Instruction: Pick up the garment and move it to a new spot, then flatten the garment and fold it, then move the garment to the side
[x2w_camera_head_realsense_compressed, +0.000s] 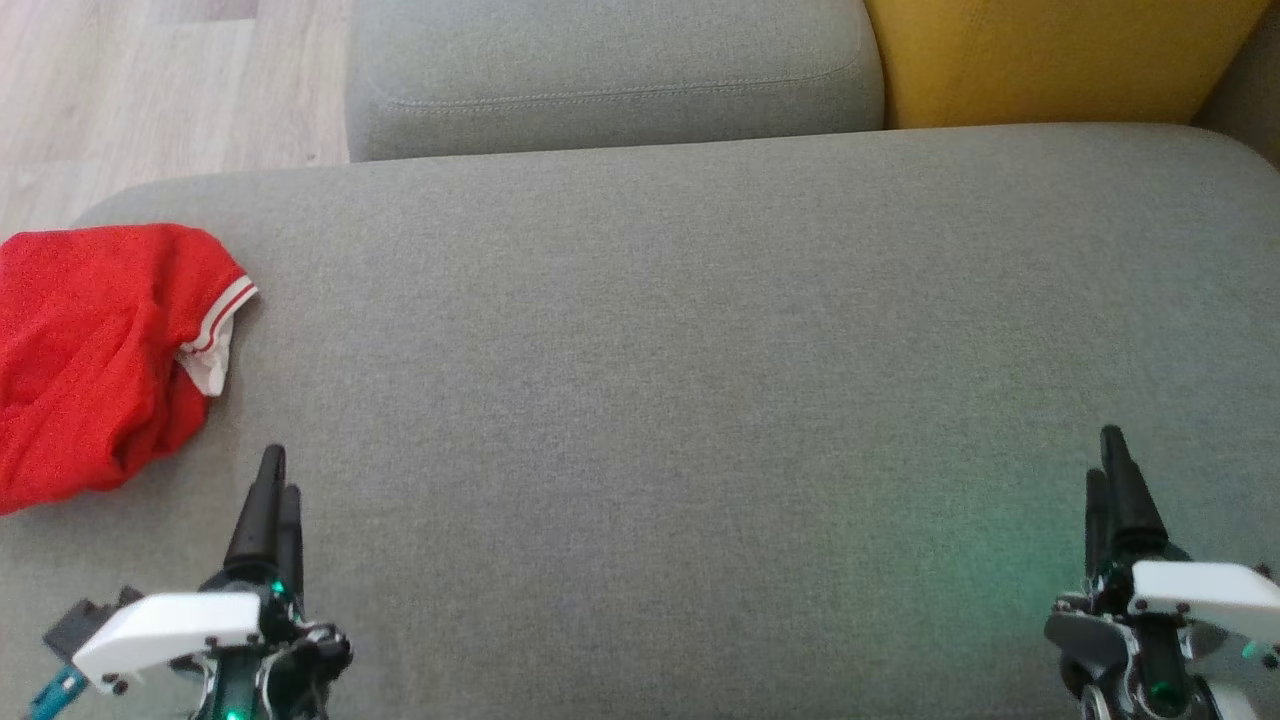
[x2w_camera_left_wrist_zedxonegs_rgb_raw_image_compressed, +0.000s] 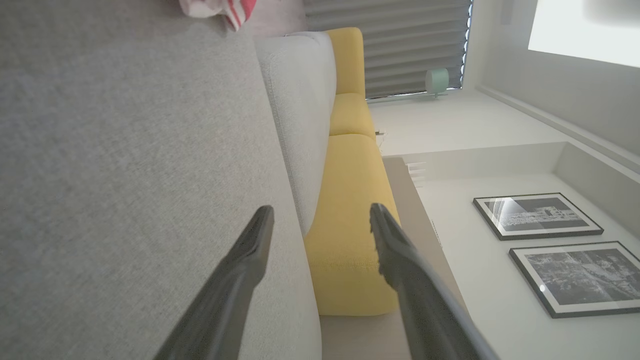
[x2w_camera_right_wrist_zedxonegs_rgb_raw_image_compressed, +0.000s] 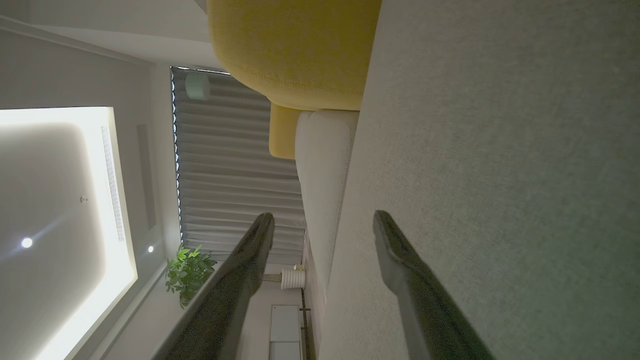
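Red garment (x2w_camera_head_realsense_compressed: 90, 350) cut off by the head view's left edge, so its full shape cannot be told; its own folds hide the rest. In the left wrist view the top edge cuts it down to a striped scrap. Left gripper (x2w_camera_head_realsense_compressed: 281, 472) and right gripper (x2w_camera_head_realsense_compressed: 1103, 455) run off the bottom edge at the wrist. Yellow cushion (x2w_camera_head_realsense_compressed: 1050, 60) is cropped at the top. Two framed pictures (x2w_camera_left_wrist_zedxonegs_rgb_raw_image_compressed: 537, 215) show grey prints too soft to make out. A potted plant (x2w_camera_right_wrist_zedxonegs_rgb_raw_image_compressed: 187, 272) sits partly behind a blurred dark finger.
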